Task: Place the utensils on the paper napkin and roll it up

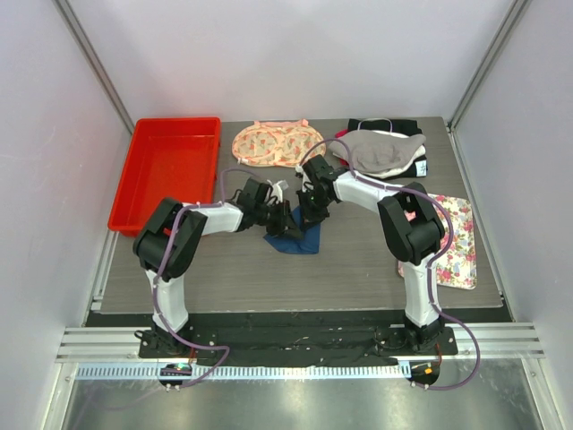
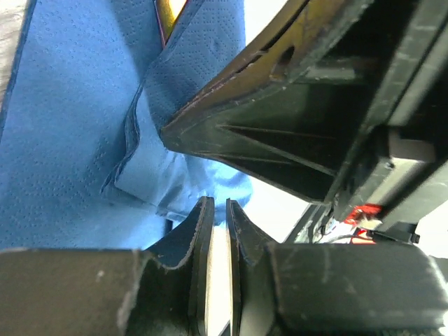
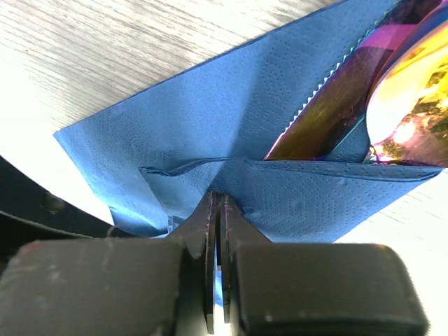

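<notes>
Utensils (image 3: 336,105) show plainly from right wrist; right tool (image 3: 217,199) pinches paper napkin (image 3: 210,119); left tool (image 2: 218,206) unclear.

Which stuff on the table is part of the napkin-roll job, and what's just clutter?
Job: blue paper napkin; utensils tucked in its fold.

Lying about: red tray; peach floral cloth; grey and black clothes pile; white floral mat.
</notes>
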You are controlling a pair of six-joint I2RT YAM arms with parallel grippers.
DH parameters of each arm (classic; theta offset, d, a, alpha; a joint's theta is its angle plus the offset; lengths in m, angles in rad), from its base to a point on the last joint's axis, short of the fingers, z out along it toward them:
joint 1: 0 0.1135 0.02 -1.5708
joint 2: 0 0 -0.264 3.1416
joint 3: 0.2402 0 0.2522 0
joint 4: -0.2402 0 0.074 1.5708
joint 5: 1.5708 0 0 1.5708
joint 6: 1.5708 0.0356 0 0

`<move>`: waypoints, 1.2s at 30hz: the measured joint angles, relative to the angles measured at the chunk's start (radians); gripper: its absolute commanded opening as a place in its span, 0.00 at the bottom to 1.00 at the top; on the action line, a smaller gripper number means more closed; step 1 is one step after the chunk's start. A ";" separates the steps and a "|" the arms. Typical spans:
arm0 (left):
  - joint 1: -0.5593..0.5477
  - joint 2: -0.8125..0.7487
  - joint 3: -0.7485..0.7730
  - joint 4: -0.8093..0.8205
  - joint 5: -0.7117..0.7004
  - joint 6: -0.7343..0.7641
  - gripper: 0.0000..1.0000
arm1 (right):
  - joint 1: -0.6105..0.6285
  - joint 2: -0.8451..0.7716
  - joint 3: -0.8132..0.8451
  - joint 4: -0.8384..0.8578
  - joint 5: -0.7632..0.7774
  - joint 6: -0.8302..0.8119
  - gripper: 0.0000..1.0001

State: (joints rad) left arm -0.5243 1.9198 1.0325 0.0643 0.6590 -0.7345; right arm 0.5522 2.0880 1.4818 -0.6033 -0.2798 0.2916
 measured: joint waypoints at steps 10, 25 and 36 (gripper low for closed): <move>0.008 0.067 0.030 -0.047 -0.007 0.010 0.08 | -0.008 0.005 0.025 -0.019 -0.025 -0.005 0.13; 0.017 0.077 0.046 -0.077 0.013 0.034 0.07 | -0.052 -0.029 0.317 -0.119 -0.027 -0.049 0.14; 0.020 0.081 0.050 -0.082 0.021 0.034 0.07 | -0.015 -0.020 0.144 -0.134 -0.003 -0.060 0.08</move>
State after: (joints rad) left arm -0.5045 2.0006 1.0828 -0.0181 0.6796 -0.7002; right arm 0.5373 2.0682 1.6260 -0.7372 -0.2825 0.2317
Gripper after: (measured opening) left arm 0.068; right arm 0.097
